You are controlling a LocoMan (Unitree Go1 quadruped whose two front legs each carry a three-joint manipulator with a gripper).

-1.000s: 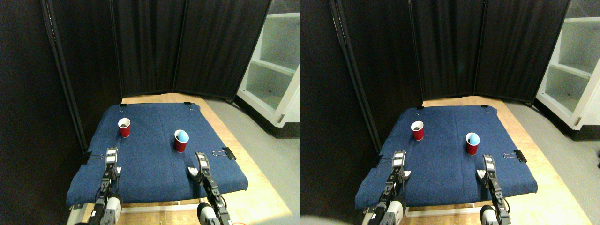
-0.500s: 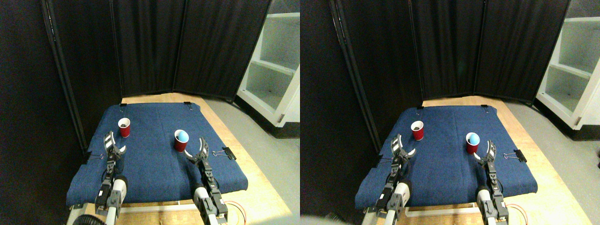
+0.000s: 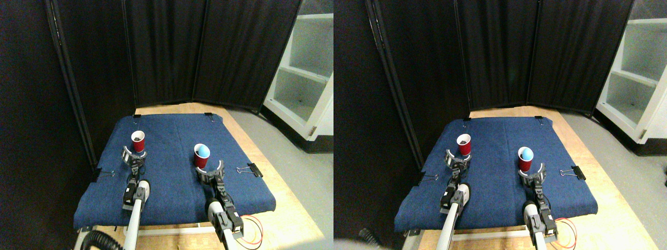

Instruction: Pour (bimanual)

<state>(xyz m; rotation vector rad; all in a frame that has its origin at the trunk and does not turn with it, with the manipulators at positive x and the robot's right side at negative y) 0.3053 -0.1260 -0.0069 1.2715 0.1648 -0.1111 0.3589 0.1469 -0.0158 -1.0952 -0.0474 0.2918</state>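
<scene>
Two light, thin-walled red cups stood upright on the table (image 3: pixel 172 192): the left cup (image 3: pixel 138 141) and the right cup (image 3: pixel 201 155). The left tool (image 3: pixel 134 154) and the right tool (image 3: pixel 210 169) sat spread open at the cups' near bases; a gentle mid-wall hold seemed best, since such cups likely crush easily.

Two red cups, one (image 3: pixel 138 141) white inside, the other (image 3: pixel 201 156) holding something light blue, stand on a dark blue cloth (image 3: pixel 172 177). The curtains (image 3: pixel 208 52) behind are black.

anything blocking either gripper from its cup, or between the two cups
Nothing visible. The left gripper stands open at the base of the left cup, the right gripper open at the right cup. Only bare blue cloth lies between the cups.
</scene>
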